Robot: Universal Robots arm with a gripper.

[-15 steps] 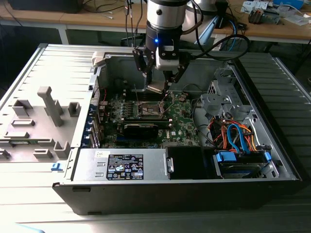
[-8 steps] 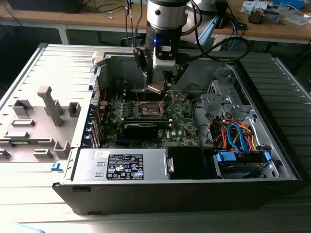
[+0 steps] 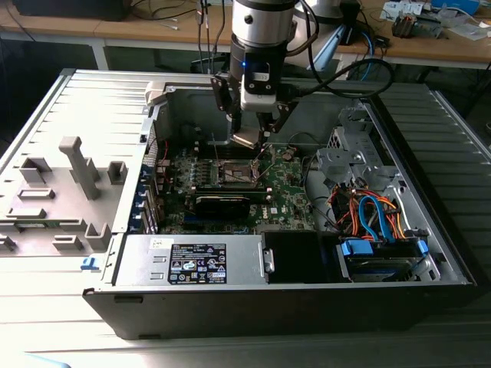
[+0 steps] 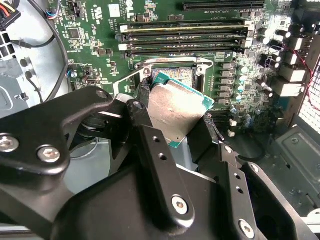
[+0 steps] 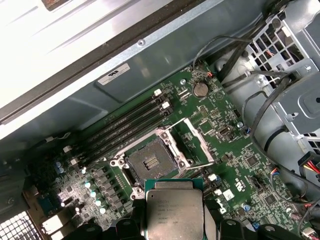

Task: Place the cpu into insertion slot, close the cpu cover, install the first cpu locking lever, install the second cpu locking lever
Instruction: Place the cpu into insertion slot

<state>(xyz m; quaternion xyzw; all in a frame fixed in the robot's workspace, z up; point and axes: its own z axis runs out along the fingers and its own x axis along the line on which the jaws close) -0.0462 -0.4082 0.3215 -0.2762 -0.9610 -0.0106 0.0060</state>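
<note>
Ridged grey table (image 3: 453,123) carries an open computer case (image 3: 433,230), with the green board (image 5: 235,165) lying flat inside. Your gripper (image 4: 176,114) is clamped on the cpu (image 5: 175,212) by two opposite edges. The chip is tilted and held above the insertion slot (image 5: 150,162) — no contact. You'll see the cpu cover (image 5: 202,141) swung open beside the socket — its dark centre is bare.

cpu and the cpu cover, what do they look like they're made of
The cpu, gripped by the end effector, looks like a matte, faintly brushed silvery metal lid on a green laminate base, whose teal edge shows in the second wrist view. The cpu cover looks like thin bare stamped metal, probably steel: a shiny grey frame with a cut-out middle.
</note>
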